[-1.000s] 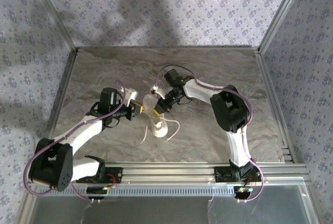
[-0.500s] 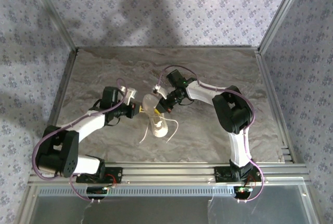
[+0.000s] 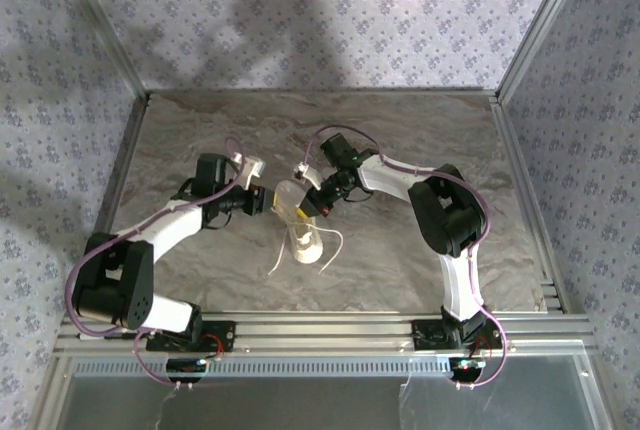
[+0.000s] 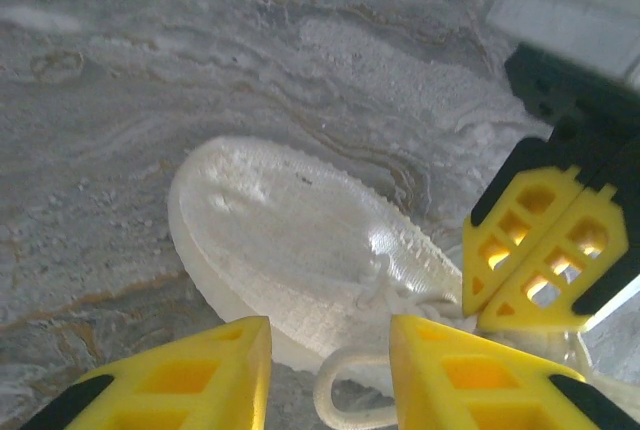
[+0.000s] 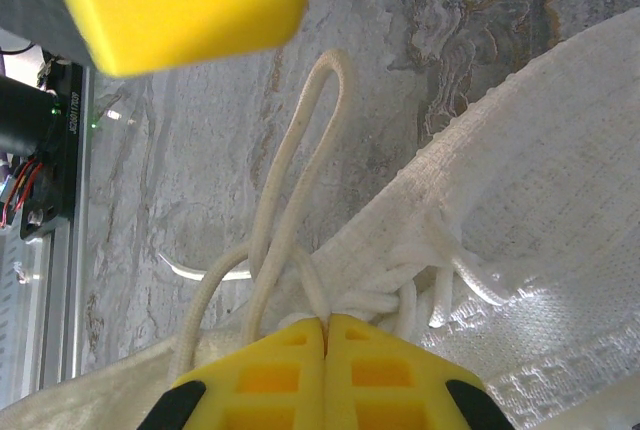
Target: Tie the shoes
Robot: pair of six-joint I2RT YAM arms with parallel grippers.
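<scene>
We see a grey, marble-looking worktop. Flowery purple-grey paper walls stand behind and beside it. The small cream cloth shoe lies in the middle of it. A silver metal rail runs in front of the shoe. Just left of the shoe, the left pincer is partly open and holds nothing. On top of the shoe, the right pincer is squeezed shut on the thin white laces. Loose lace ends trail beside the shoe.

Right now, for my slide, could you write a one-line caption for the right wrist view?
Right gripper, shut, at the base of a lace loop on the white mesh sneaker.
</scene>
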